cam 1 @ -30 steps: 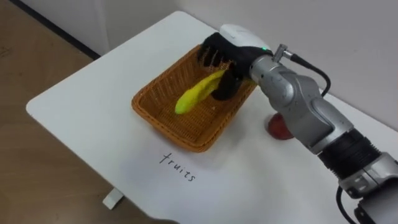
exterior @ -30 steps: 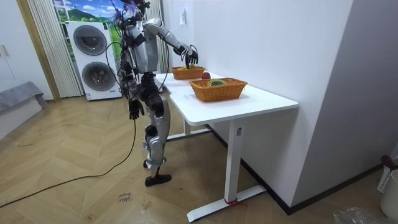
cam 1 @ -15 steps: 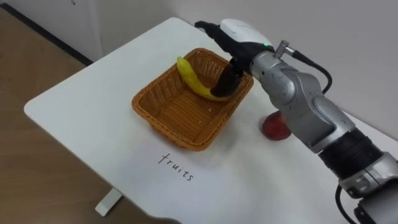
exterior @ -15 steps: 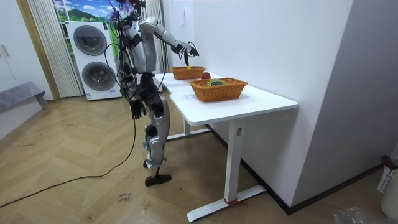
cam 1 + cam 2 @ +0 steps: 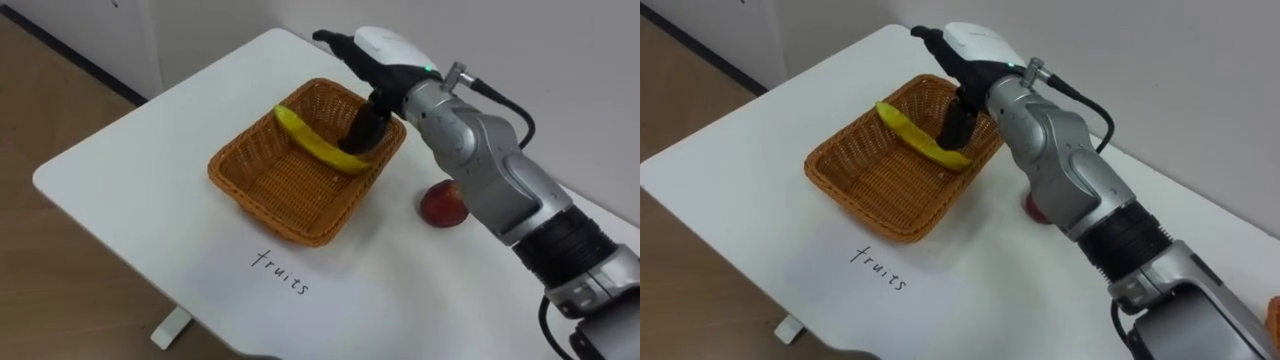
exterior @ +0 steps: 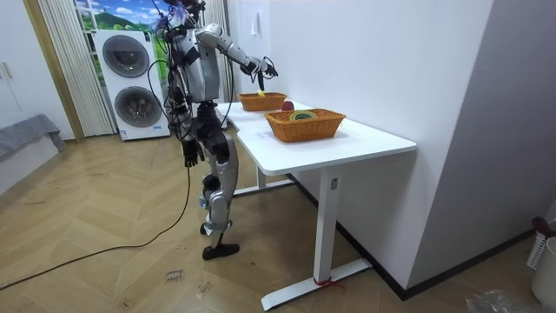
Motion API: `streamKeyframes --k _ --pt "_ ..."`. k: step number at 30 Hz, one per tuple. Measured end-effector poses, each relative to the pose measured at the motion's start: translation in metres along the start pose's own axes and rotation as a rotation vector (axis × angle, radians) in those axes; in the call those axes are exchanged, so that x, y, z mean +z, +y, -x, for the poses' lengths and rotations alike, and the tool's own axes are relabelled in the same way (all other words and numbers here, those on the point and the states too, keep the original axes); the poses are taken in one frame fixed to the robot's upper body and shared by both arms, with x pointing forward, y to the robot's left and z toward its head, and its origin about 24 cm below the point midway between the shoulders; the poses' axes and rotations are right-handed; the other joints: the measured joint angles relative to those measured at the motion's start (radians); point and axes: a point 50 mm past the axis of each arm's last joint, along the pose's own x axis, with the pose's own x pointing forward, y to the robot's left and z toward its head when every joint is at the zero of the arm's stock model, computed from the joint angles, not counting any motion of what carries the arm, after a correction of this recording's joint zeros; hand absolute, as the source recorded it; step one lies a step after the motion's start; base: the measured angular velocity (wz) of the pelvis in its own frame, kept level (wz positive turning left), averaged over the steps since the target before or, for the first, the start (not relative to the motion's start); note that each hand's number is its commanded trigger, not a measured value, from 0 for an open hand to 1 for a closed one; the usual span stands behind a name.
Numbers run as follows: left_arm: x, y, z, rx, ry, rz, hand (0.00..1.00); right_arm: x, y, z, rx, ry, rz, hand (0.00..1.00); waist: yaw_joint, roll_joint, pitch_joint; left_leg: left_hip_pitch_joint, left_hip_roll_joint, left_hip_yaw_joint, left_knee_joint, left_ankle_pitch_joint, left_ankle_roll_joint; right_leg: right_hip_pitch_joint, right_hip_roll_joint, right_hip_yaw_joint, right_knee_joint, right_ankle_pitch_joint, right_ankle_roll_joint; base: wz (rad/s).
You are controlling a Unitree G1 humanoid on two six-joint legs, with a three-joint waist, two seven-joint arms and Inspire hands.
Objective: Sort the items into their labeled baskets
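A yellow banana [image 5: 315, 145] lies tilted inside the brown wicker fruit basket [image 5: 268, 213], its right end against the far right wall. My right hand [image 5: 385, 55] hovers over the basket's far corner, open, fingers stretched toward the left, its dark thumb [image 5: 362, 128] reaching down beside the banana's end. A red apple [image 5: 443, 203] rests on the white table [image 5: 130, 150] to the right of the basket, under my forearm. In the room view my left hand [image 6: 188, 153] hangs by my side.
A handwritten label [image 5: 280, 272] marks the table in front of the basket. A second wicker basket [image 6: 304, 124] with supplies stands further along the table. Table edges run close at left and front. I stand at the table's end, washing machines [image 6: 130, 83] behind me.
My right hand has straightened its fingers and let go of the banana. The banana has dropped into the basket and swung round to lie along its far side.
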Motion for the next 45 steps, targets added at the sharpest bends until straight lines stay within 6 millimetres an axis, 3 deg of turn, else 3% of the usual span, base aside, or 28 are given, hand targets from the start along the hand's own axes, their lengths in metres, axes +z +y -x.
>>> streamKeyframes --k 8,13,15,16,22,27,31,37,41,45 --pt "-0.008 0.001 0.000 0.005 0.026 0.058 0.00 -0.001 -0.035 0.017 -0.178 -0.039 -0.129 0.00 -0.032 0.010 0.0019 0.001 0.002 0.028 0.003 -0.005 0.007 -0.004 -0.002 0.017 0.001 0.001 0.002 -0.06" --pt "-0.023 -0.011 0.004 -0.024 0.062 0.060 0.00 -0.019 -0.035 0.040 -0.250 -0.013 -0.275 0.00 -0.073 0.053 -0.0036 0.031 -0.001 0.046 -0.001 -0.012 0.018 0.018 -0.008 0.035 0.001 0.004 0.009 -0.13" --pt "-0.025 -0.013 0.004 -0.029 0.070 0.060 0.00 -0.024 -0.034 0.045 -0.272 0.003 -0.305 0.00 -0.093 0.061 -0.0074 0.038 0.000 0.061 -0.007 -0.013 0.018 0.016 -0.010 0.041 0.001 0.004 0.011 -0.22" --pt "-0.028 -0.013 0.005 -0.029 0.077 0.059 0.00 -0.029 -0.034 0.047 -0.284 0.017 -0.335 0.00 -0.101 0.069 -0.0052 0.045 0.000 0.070 -0.010 -0.013 0.018 0.017 -0.010 0.046 0.002 0.005 0.011 -0.27" --pt "-0.033 -0.013 0.005 -0.013 0.088 0.056 0.00 -0.045 -0.032 0.055 -0.379 0.055 -0.532 0.00 -0.160 0.080 -0.0061 0.054 0.014 0.099 -0.014 -0.015 0.016 0.016 -0.005 0.062 0.003 0.005 0.011 -0.13" --pt "-0.034 -0.013 0.006 -0.014 0.088 0.055 0.00 -0.055 -0.024 0.061 -0.446 0.109 -0.651 0.00 -0.173 0.083 -0.0045 0.055 0.014 0.099 -0.012 -0.019 0.014 0.020 -0.003 0.054 0.002 0.005 0.011 -0.01" --pt "-0.042 -0.015 0.007 -0.014 0.110 0.052 0.00 -0.065 0.000 0.062 -0.429 0.179 -0.787 0.00 -0.180 0.096 -0.0023 0.068 0.014 0.098 -0.013 -0.021 0.015 0.031 -0.004 0.044 0.001 0.005 0.011 0.00" --pt "-0.044 -0.020 0.008 -0.022 0.117 0.054 0.00 -0.073 0.021 0.063 -0.389 0.240 -0.892 0.00 -0.180 0.129 -0.0105 0.067 0.014 0.100 -0.012 -0.023 0.018 0.034 -0.009 0.033 0.002 0.005 0.012 0.00" --pt "-0.046 -0.022 0.009 -0.031 0.126 0.053 0.00 -0.086 0.038 0.063 -0.353 0.316 -0.946 0.00 -0.177 0.130 -0.0114 0.069 0.014 0.099 -0.011 -0.023 0.018 0.038 -0.008 0.026 0.002 0.005 0.012 0.01" --pt "-0.051 -0.026 0.011 -0.041 0.143 0.051 0.00 -0.087 0.051 0.061 -0.323 0.343 -1.047 0.00 -0.177 0.130 -0.0109 0.067 0.015 0.100 -0.011 -0.023 0.018 0.037 -0.011 -0.001 0.001 0.005 0.012 0.00"
